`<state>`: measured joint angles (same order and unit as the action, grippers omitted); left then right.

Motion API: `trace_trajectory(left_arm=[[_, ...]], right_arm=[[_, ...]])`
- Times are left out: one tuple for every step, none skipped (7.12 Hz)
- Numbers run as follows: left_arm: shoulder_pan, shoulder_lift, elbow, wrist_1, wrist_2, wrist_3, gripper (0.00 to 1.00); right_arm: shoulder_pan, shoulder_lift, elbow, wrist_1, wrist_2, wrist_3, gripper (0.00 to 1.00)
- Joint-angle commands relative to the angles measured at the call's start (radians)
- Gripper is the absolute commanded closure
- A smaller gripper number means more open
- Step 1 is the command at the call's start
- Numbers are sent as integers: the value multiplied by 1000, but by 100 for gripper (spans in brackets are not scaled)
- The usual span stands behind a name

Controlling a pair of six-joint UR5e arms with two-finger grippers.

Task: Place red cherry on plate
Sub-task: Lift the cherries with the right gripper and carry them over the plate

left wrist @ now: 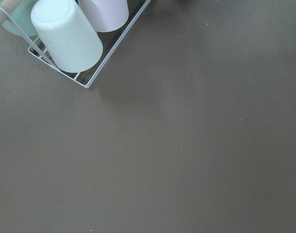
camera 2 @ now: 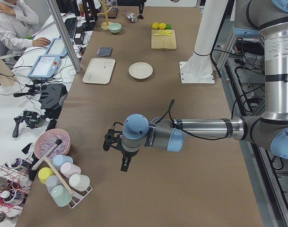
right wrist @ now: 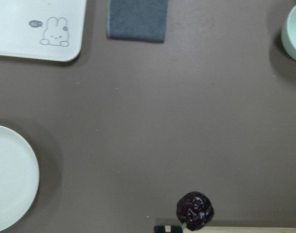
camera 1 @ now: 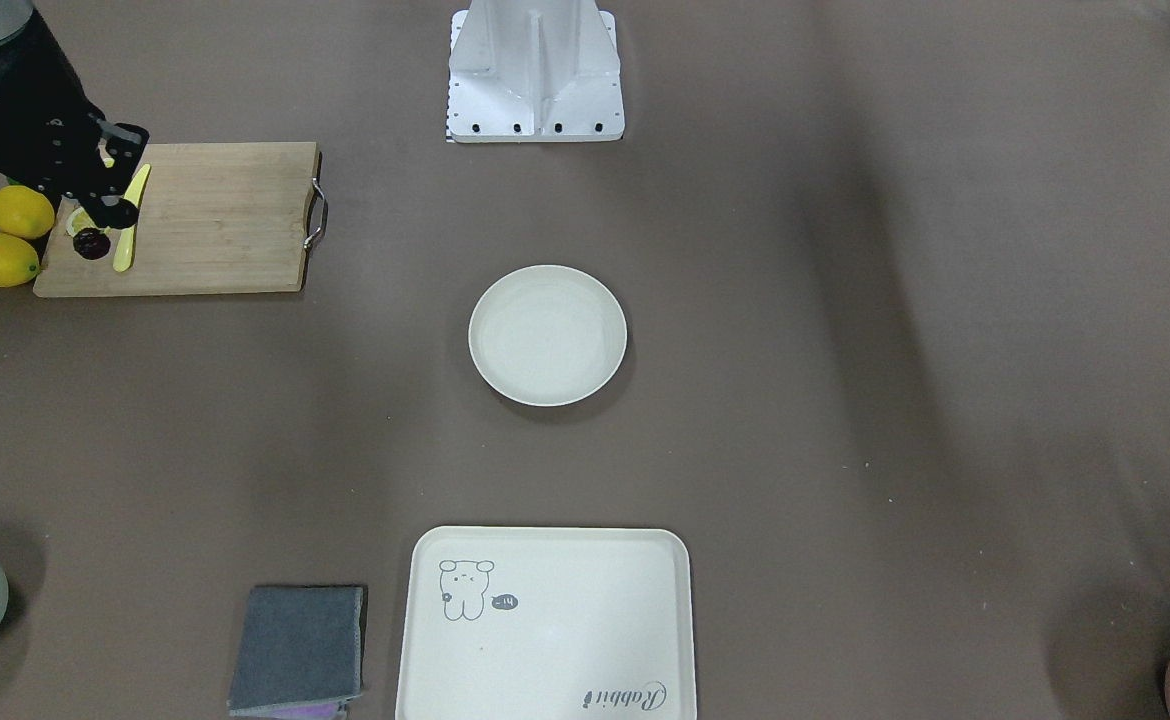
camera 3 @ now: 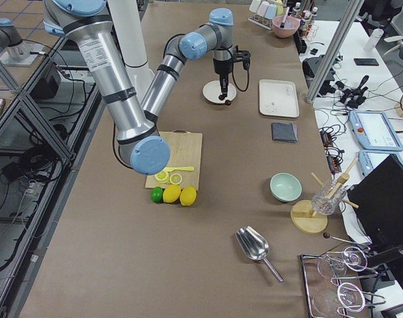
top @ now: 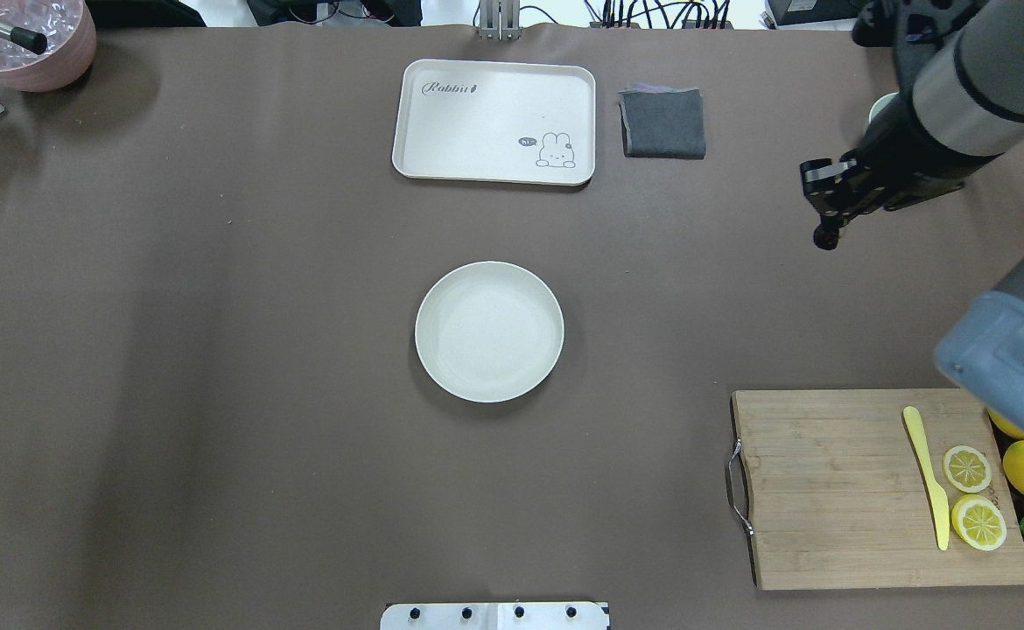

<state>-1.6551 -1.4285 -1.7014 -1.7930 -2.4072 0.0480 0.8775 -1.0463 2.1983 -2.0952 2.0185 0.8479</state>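
Our right hand [top: 827,219] is pinched closed on the cherry [top: 824,237], which hangs at its fingertips above the bare desk [top: 214,350]. From overhead we see it between the cloth [top: 662,123] and the board [top: 827,490], well apart from the plate [top: 488,332]. Our left hand [camera 2: 122,161] hangs near a cup rack [left wrist: 89,82]; we cannot tell whether it is open or closed.

Right wrist view: plate [right wrist: 11,179] cut by left edge, green bowl [right wrist: 294,31] by right edge, tray [right wrist: 36,29] by top edge. Red cherry [right wrist: 195,211] stems unresolved. Left gripper [camera 2: 116,152] small, jaw gap unreadable.
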Motion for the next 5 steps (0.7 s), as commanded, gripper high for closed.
trace_trajectory(left_arm=[[0,0,-4,6,-9,-78,2],[1,0,5,7,-7,-111,2],[3,-1,9,13,-6,-111,2],[2,0,-3,15,-9,-112,2],[2,2,2,21,-10,-111,2]], right_arm=[[-202,220,-130,-35,-155,88,100],[-277,317,-240,-33,-222,123,100],[-322,383,-328,-23,-265,143,100],[-353,388,-375,24,-293,186,100],[-371,388,-426,36,-308,204,100]])
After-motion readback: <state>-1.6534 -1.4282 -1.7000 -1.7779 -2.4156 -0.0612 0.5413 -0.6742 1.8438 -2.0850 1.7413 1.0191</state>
